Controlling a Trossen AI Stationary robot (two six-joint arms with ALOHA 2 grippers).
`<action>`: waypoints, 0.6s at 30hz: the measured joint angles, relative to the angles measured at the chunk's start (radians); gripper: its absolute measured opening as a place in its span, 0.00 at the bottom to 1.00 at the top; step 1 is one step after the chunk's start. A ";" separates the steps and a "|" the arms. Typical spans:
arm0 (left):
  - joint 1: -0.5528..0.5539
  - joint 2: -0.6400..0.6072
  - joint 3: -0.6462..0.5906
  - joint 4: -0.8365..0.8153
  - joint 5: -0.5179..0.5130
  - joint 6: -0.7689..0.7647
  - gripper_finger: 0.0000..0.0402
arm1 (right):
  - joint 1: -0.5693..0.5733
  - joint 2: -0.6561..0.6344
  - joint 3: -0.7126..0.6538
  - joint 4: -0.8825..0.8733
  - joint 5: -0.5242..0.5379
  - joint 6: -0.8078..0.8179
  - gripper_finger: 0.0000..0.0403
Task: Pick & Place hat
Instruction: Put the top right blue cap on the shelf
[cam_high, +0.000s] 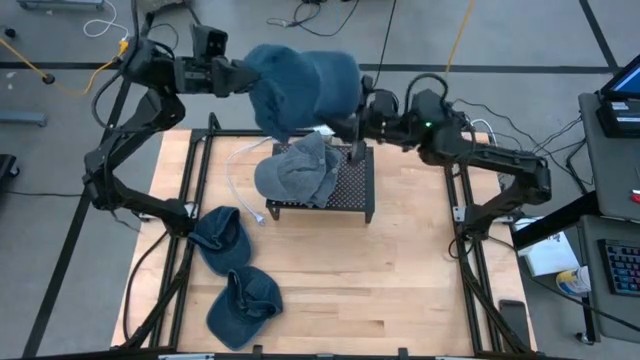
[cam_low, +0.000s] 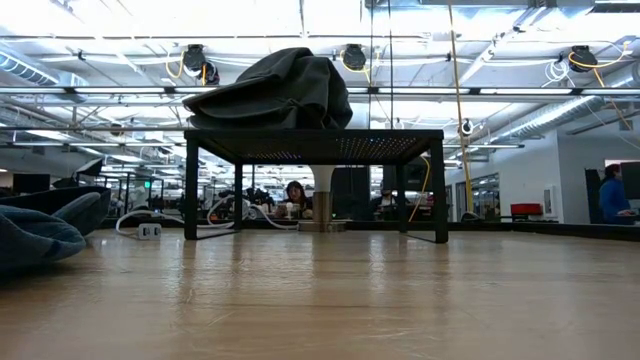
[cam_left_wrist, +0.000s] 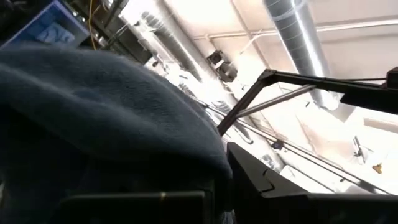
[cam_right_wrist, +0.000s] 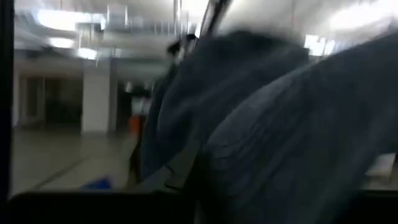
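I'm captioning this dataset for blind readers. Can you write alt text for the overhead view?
From above, the two arms hold a blue hat aloft between them, the left claw shut on it and the right claw at its other side. Below sits a small black rack bearing a grey hat; two more blue hats lie on the wooden table.

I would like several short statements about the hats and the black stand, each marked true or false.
1. A blue hat is held up in the air between the two arms. True.
2. The black stand is bare. False: a grey-blue hat lies on it.
3. Two blue hats lie on the wooden table, one nearer the stand and one nearer the table's front edge. True.
4. The stand lies on its side. False: it stands upright on its legs.
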 joint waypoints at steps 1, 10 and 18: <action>0.009 0.000 0.000 0.000 0.012 -0.012 0.05 | 0.004 -0.016 0.000 -0.077 0.000 0.018 0.31; 0.082 0.000 0.000 -0.001 0.078 -0.089 0.05 | 0.054 -0.176 -0.001 -0.708 -0.075 0.076 0.44; 0.064 0.022 0.001 -0.034 0.114 -0.104 0.05 | 0.108 -0.306 -0.001 -0.838 -0.175 0.068 0.43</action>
